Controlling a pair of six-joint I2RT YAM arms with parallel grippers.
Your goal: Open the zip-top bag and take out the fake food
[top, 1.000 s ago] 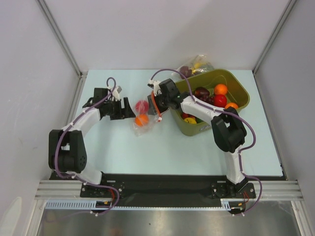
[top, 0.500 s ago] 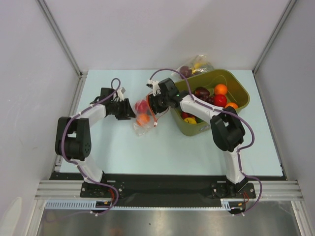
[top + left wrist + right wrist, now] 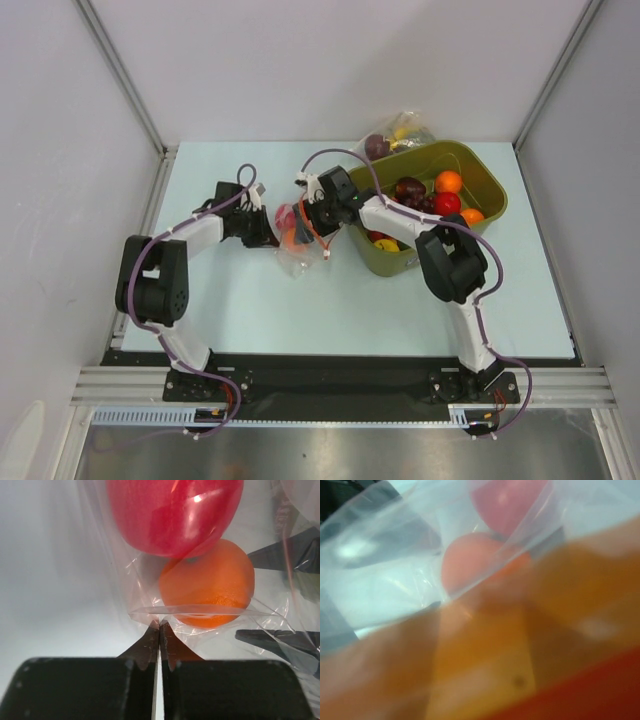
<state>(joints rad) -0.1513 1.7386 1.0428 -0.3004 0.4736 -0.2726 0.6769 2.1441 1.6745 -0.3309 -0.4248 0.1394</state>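
Note:
The zip-top bag (image 3: pixel 294 250) lies on the table between my two grippers, with fake food inside: a red apple (image 3: pixel 175 515) and an orange fruit (image 3: pixel 207 582). My left gripper (image 3: pixel 160 626) is shut on a fold of the bag's clear film, just short of the orange fruit. My right gripper (image 3: pixel 304 216) is at the bag's other side. In the left wrist view its two dark fingers (image 3: pixel 285 555) stand apart behind the film. The right wrist view is blurred, with the red-orange zip strip (image 3: pixel 560 695) right against the lens and the two fruits beyond.
An olive-green bin (image 3: pixel 490 182) holding several plastic fruits stands just right of the right gripper. A second clear bag (image 3: pixel 400 130) with yellow and dark shapes lies behind the bin. Grey walls and metal rails frame the pale table.
My left gripper moved right to the bag and shut on its film. The right gripper's jaws spread wider and it shifted slightly left. The bag bunched up between them.

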